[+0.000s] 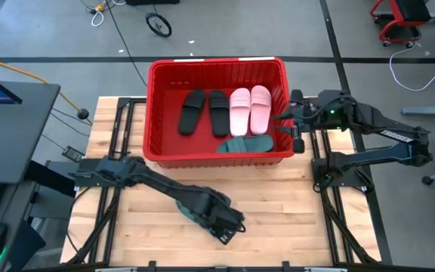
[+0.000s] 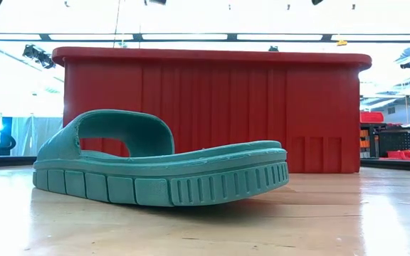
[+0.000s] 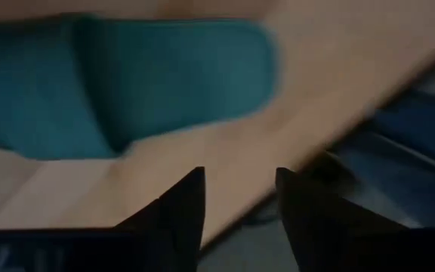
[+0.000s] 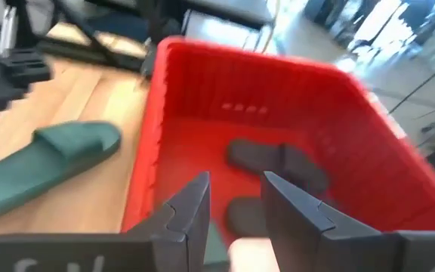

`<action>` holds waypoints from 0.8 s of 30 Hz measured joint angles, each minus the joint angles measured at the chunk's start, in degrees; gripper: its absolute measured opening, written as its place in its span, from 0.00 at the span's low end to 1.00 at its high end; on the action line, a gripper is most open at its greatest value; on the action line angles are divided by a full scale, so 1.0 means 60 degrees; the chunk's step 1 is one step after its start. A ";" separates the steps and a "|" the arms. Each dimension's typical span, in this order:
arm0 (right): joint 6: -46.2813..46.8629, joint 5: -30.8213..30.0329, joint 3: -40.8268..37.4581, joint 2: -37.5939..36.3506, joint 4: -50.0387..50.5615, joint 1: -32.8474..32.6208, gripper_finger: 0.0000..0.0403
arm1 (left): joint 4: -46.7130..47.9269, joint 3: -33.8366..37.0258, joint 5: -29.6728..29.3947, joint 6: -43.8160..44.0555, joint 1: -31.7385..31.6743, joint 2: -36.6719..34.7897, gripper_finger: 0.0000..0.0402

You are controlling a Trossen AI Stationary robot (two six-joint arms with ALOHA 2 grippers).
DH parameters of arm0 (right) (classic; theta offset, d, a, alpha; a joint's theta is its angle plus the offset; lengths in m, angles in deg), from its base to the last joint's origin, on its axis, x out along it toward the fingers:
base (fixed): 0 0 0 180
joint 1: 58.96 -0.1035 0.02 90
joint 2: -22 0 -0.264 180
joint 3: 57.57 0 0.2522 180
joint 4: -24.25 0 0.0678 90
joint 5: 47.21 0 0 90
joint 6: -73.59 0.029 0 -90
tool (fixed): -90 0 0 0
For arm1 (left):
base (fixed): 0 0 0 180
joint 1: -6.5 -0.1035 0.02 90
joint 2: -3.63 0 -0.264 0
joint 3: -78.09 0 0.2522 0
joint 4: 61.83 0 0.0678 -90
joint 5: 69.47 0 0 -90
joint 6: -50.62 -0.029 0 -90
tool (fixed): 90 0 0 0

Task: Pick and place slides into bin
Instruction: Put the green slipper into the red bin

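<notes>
One teal slide (image 2: 155, 167) lies sole-down on the wooden table in front of the red bin (image 2: 212, 114); in the high view (image 1: 189, 214) my left arm partly covers it. My left gripper (image 3: 236, 189) is open and empty beside this slide, near the table's near edge. The bin (image 1: 151, 106) holds two black slides (image 1: 206, 113), two pink slides (image 1: 250, 109) and the other teal slide (image 1: 246, 144) along its near wall. My right gripper (image 4: 236, 196) is open and empty over the bin's right rim (image 1: 287, 128).
Bare wood lies left and right of the loose slide. The table's near edge (image 3: 331, 143) is close to my left gripper. The bin stands at the table's far middle, with my right arm's base (image 1: 338, 170) to its right.
</notes>
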 joint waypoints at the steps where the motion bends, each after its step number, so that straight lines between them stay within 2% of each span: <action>1: 0.0000 0.0110 -0.0005 0.0064 0.0119 0.0000 0.31 | 0.0242 0.0000 -0.0007 0.0016 -0.0032 0.0177 0.43; 5: -0.0009 0.0420 -0.0015 0.0281 0.0437 -0.0004 0.31 | 0.1665 0.0004 -0.0043 0.0689 -0.0239 0.0828 0.47; 11: -0.0094 0.0470 -0.0015 0.0441 0.0720 -0.0004 0.31 | 0.1692 0.0203 -0.0246 0.1044 -0.0540 0.1143 0.47; 19: -0.0522 0.0472 -0.0015 0.0431 0.0706 -0.0004 0.31 | 0.1704 0.0443 -0.0828 0.0923 -0.0769 0.1185 0.40; 24: -0.0616 0.0472 -0.0015 0.0431 0.0704 -0.0004 0.31 | 0.1690 0.1048 -0.0552 0.0522 -0.0780 0.1186 0.36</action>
